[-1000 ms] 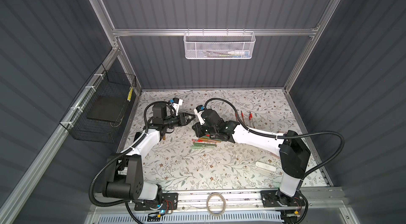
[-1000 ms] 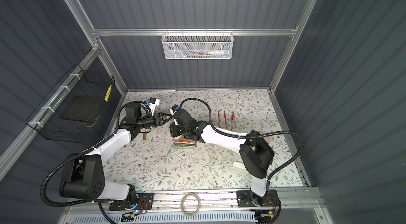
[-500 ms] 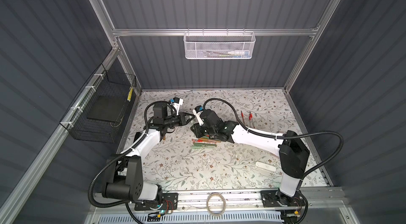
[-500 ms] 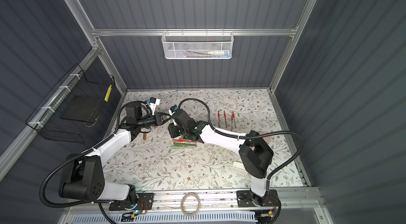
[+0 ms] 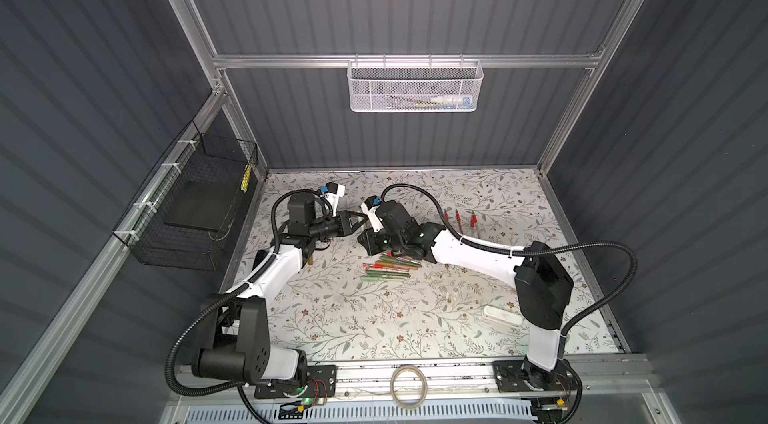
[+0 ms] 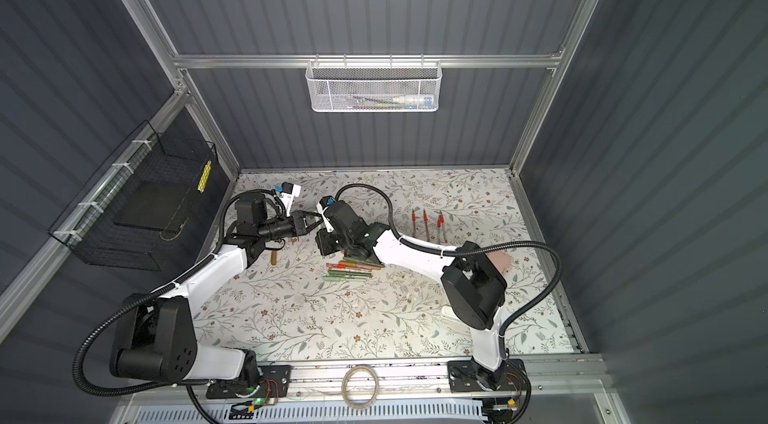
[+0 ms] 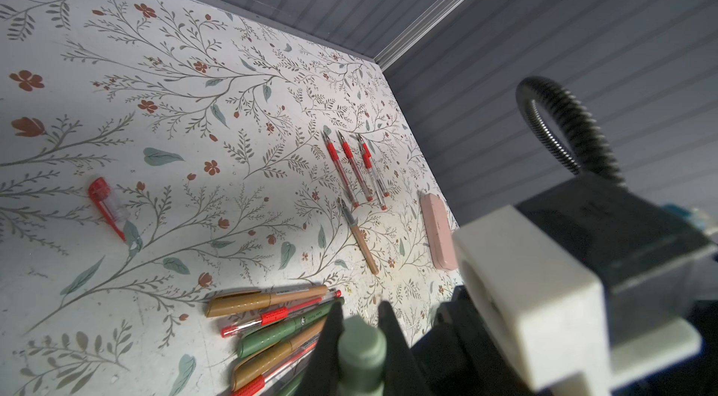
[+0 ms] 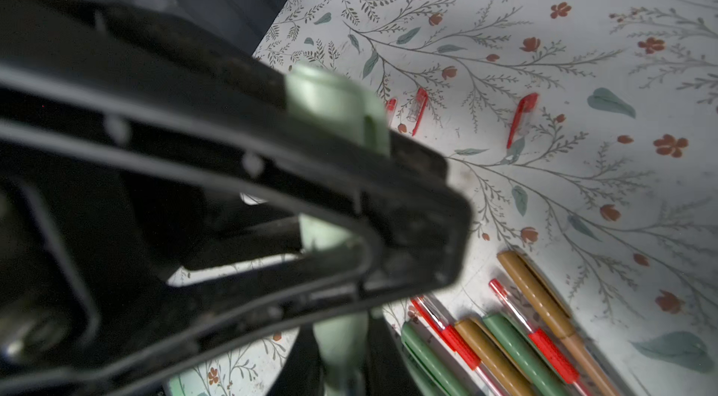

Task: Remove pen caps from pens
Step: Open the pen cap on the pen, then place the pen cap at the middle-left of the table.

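A pale-green pen [image 8: 334, 102] hangs in mid-air just beside the pile of pens [image 5: 388, 268] on the floral table [image 5: 374, 318]; your left gripper [image 7: 360, 314] and your right gripper [image 8: 342, 359] each have their fingers closed tight on it.

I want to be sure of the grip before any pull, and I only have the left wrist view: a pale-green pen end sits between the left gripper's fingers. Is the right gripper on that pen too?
Observer: Yes. In the right wrist view the right gripper is shut on the same pale-green pen, further along it than the left gripper.
Operator: What has already come off?
Observer: Three red caps lie loose on the mat in the right wrist view, one half hidden; yours shows one.
Operator: Anything beside the left arm?
Observer: In a top view, a short brown piece, perhaps a cap, lies on the mat beside it.
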Tool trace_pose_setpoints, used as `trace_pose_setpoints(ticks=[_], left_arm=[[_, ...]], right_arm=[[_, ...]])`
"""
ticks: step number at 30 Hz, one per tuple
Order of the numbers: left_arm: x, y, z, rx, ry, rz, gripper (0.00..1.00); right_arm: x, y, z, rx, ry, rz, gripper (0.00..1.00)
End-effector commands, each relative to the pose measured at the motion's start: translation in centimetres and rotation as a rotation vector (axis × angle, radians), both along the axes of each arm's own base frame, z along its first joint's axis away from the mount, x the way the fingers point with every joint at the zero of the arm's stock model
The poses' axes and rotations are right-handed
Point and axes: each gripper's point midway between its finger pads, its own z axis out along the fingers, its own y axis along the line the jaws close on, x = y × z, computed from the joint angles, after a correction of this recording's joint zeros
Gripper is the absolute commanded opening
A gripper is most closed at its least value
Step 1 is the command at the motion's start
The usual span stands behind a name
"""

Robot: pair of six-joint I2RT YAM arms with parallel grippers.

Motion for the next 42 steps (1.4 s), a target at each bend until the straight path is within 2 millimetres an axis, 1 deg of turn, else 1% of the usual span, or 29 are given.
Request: trace_pose_setpoints(ticks=[1,2,5,8,10,14,16,19,21,22,24,25,28,30,32,35,38,42], left_arm=[[0.0,0.1,1.6,-0.024,-0.042,-0.004,0.0],[0.0,0.2,1.7,-0.023,-0.043,-0.001,0.0],[0.4,0.9,1.9,-0.018,-0.041,0.026,0.0],[1.2,1.7,1.6,0.01,-0.049,0.062,0.0],[1.7,2.4,1.8,0.028,-0.053,0.087,0.0],[3.0,4.0,2.3,0.07,-0.059,0.145,0.0],[3.6,5.2,2.2,0.074,-0.055,0.191,0.0],[4.5,7.6,1.9,0.075,-0.029,0.282,0.0],[4.8,8.6,1.4,0.105,-0.022,0.322,0.0],[4.8,8.8,1.1,0.119,-0.02,0.327,0.0],[4.3,9.0,0.3,0.152,-0.001,0.33,0.0],[4.0,9.1,-0.2,0.168,0.018,0.331,0.0],[2.3,9.1,-2.6,0.23,0.076,0.317,0.0],[0.7,8.6,-4.9,0.295,0.147,0.271,0.0],[-0.5,8.4,-6.3,0.297,0.196,0.253,0.0],[-1.9,8.4,-8.1,0.307,0.222,0.253,0.0],[-1.8,8.9,-10.3,0.304,0.244,0.304,0.0],[-1.4,9.0,-12.2,0.308,0.293,0.315,0.0]], right_arm=[[-0.2,0.2,-0.4,0.004,0.032,0.006,0.02],[-0.5,0.1,-0.7,-0.006,0.043,0.011,0.0],[-1.3,-0.8,-0.7,-0.002,0.038,-0.001,0.0],[-2.4,-1.9,-2.5,0.0,0.07,-0.011,0.0],[-3.4,-2.5,-3.6,-0.02,0.101,-0.009,0.0],[-6.5,-3.1,-6.0,-0.041,0.128,0.011,0.0],[-7.0,-3.9,-6.9,-0.071,0.135,0.008,0.0],[-7.2,-5.4,-6.9,-0.094,0.117,-0.016,0.0],[-7.3,-5.9,-7.2,-0.088,0.111,-0.027,0.0],[-7.3,-6.2,-7.3,-0.096,0.11,-0.031,0.0],[-7.2,-7.3,-7.3,-0.136,0.102,-0.046,0.0],[-7.1,-8.0,-7.0,-0.147,0.091,-0.06,0.0],[-6.7,-10.8,-6.2,-0.151,0.073,-0.112,0.0],[-6.1,-13.1,-6.5,-0.173,0.091,-0.153,0.0],[-5.7,-15.2,-6.6,-0.206,0.114,-0.18,0.0],[-5.4,-18.1,-6.6,-0.237,0.118,-0.217,0.0],[-4.4,-20.9,-6.7,-0.249,0.13,-0.273,0.0],[-3.5,-24.5,-6.5,-0.291,0.147,-0.337,0.0]])
